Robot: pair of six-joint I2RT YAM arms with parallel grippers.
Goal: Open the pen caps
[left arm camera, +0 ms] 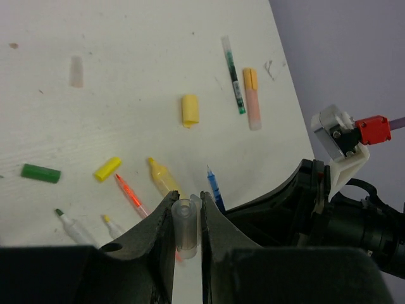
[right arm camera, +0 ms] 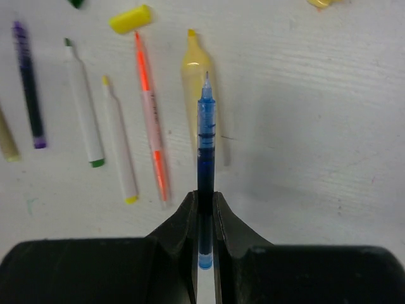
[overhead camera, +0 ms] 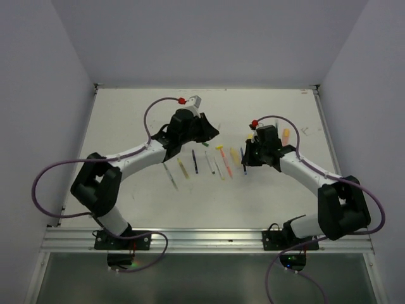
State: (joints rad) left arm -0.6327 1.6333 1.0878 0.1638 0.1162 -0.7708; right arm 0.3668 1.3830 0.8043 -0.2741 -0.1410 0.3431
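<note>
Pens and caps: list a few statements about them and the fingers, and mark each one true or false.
1. The right fingers grip a blue pen with its tip bare. True.
2. The left fingers are empty. False: they are shut on a clear cap.
3. A green cap lies loose on the table. True.
4. The big yellow cap sits on a pen. False: it lies alone on the table.

White-and-black arms [overhead camera: 136,154], purple cables [overhead camera: 145,120]

White table [overhead camera: 126,114], pale lilac walls [overhead camera: 209,38]
</note>
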